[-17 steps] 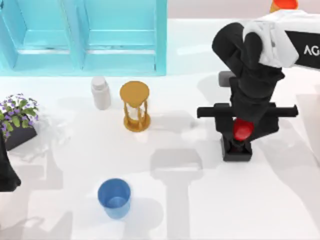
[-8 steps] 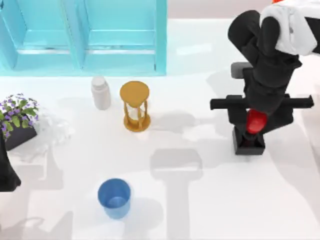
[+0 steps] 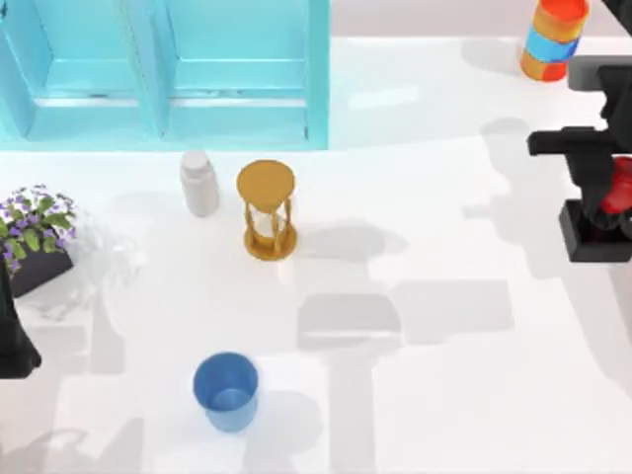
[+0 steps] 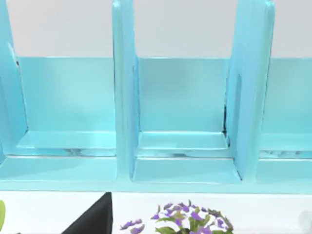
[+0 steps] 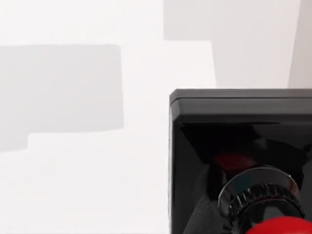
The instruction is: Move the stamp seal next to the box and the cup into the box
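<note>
From above, the right gripper (image 3: pixel 614 197) hangs at the far right edge of the white table (image 3: pixel 444 395), its black fingers clamped on the round glossy red knob of the stamp seal (image 3: pixel 595 235), whose black square block base sits below the knob. The stamp seal lies well apart from the tall turquoise compartmented box (image 3: pixel 163 74) that runs along the table's upper left. Just beyond the gripper, at the upper right corner, stands an orange, blue and red striped cylinder (image 3: pixel 553 38). The small plain blue tapered cup (image 3: pixel 226 391) stands upright and open-mouthed near the lower left, outside the box. A white bottle (image 3: pixel 199 184) and a golden-brown hourglass (image 3: pixel 268 209) stand side by side in front of the box, near each other but not touching. A pot of purple flowers (image 3: pixel 36 237) sits at the left edge, with the dark bulk of the left arm (image 3: pixel 12 341) parked just below it; whether that arm's claw is wide or narrow cannot be told.

From the left wrist, the turquoise box (image 4: pixel 185 126) faces the camera with upright dividers separating its open compartments, and the purple flowers (image 4: pixel 187 222) rise in front of it.

From the right wrist, the stamp seal's black base (image 5: pixel 239 156) looms close over the pale table (image 5: pixel 83 146), with a ridged metallic collar above it and the red knob at the frame's edge.
</note>
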Robot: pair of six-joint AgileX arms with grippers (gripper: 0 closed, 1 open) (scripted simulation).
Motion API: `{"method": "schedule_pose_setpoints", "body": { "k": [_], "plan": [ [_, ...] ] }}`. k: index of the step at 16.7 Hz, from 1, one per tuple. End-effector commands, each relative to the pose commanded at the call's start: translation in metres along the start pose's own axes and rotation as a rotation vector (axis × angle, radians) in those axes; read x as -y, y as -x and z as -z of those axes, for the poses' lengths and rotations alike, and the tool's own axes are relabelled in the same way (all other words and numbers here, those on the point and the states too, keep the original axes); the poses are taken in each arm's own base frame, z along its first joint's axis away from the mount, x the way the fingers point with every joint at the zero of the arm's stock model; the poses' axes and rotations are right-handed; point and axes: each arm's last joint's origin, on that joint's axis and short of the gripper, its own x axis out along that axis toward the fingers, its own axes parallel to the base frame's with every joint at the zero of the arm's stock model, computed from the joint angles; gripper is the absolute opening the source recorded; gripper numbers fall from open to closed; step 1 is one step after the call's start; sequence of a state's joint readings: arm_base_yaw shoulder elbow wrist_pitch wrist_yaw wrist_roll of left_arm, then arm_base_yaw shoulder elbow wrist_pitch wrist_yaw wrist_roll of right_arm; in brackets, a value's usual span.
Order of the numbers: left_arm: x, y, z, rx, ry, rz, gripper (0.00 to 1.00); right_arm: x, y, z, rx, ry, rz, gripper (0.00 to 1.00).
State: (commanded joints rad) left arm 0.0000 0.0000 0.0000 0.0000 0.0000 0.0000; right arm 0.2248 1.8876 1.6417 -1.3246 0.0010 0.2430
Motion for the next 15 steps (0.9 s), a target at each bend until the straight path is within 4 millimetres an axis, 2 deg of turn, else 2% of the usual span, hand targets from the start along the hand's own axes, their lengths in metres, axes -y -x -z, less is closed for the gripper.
{"method": "schedule_pose_setpoints", "body": {
  "k": [5,9,15],
  "plan": [
    [0.0,0.0,0.0,0.0,0.0,0.0,1.0,0.003,0.0,0.004,-0.012,0.002,0.004,0.0],
    [0.0,0.0,0.0,0.0,0.0,0.0,1.0,0.016,0.021,0.025,0.003,0.002,0.0,0.0],
    [0.0,0.0,0.0,0.0,0.0,0.0,1.0,0.018,0.018,0.028,-0.001,0.004,0.0,0.0]
  ]
}}
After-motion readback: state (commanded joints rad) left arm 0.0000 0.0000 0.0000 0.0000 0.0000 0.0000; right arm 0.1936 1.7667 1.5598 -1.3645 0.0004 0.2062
